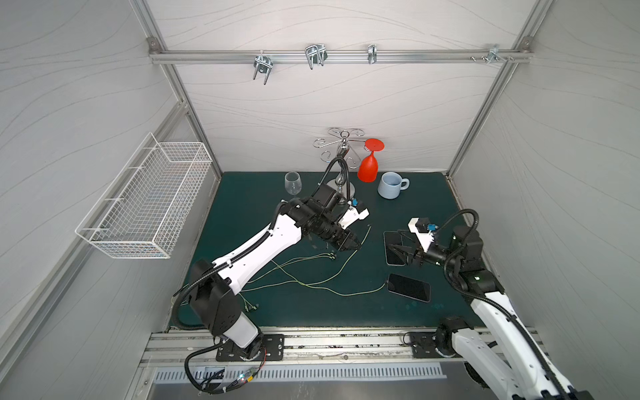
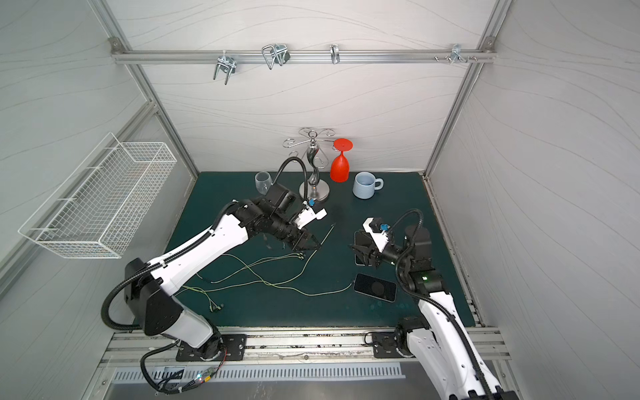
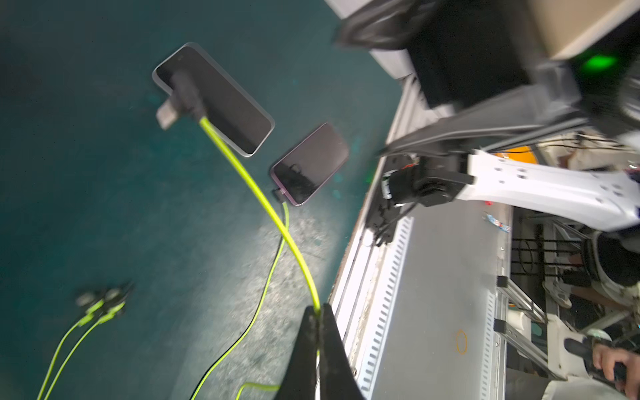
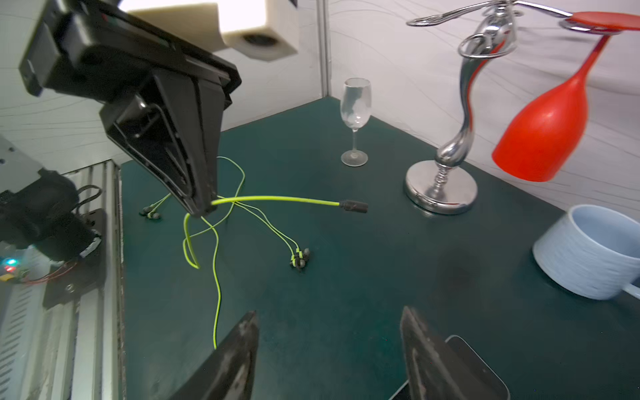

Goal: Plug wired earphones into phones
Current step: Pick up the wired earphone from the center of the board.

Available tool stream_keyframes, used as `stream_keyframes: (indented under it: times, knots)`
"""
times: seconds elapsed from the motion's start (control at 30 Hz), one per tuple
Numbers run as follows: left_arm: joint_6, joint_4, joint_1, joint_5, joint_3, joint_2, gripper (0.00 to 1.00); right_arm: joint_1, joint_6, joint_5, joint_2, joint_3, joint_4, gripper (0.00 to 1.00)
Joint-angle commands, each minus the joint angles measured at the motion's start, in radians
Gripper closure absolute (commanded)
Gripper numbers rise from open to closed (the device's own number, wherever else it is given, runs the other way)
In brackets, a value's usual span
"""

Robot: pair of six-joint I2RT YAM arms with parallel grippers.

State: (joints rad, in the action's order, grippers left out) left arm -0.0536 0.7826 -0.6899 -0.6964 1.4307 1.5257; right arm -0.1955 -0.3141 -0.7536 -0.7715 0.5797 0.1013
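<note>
Now my left gripper, pinching the thin yellow-green cable, has the glossy black phone at three o'clock. My spread right gripper hovers over it.

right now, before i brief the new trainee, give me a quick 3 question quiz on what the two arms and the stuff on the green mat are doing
1. True or false: the left gripper is shut on a thin yellow-green earphone cable.
2. Which item hangs upside down from the curly chrome stand?
A) red plastic wine glass
B) pale blue mug
C) clear wine glass
3. Fill in: the jaws of the right gripper stand ___.

Key: 1 true; 2 A; 3 open
</note>
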Motion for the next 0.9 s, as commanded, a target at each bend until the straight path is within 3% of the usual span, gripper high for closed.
stream_keyframes:
  times: [0.0, 0.17, 0.37, 0.87]
  knots:
    - [-0.035, -0.159, -0.001, -0.119, -0.049, -0.075, 1.00, 0.007, -0.158, -0.150, -0.058, 0.030, -0.093, 0.37]
    - [-0.007, -0.366, -0.001, -0.153, -0.177, -0.171, 1.00, 0.009, -0.159, -0.301, -0.179, 0.066, -0.192, 0.43]
    - [-0.053, -0.419, -0.002, -0.169, -0.233, -0.237, 1.00, 0.006, -0.155, -0.397, -0.239, 0.126, -0.231, 0.47]
    - [-0.055, -0.368, 0.000, -0.237, -0.212, -0.226, 1.00, -0.054, -0.182, -0.382, -0.274, 0.213, -0.244, 0.57]
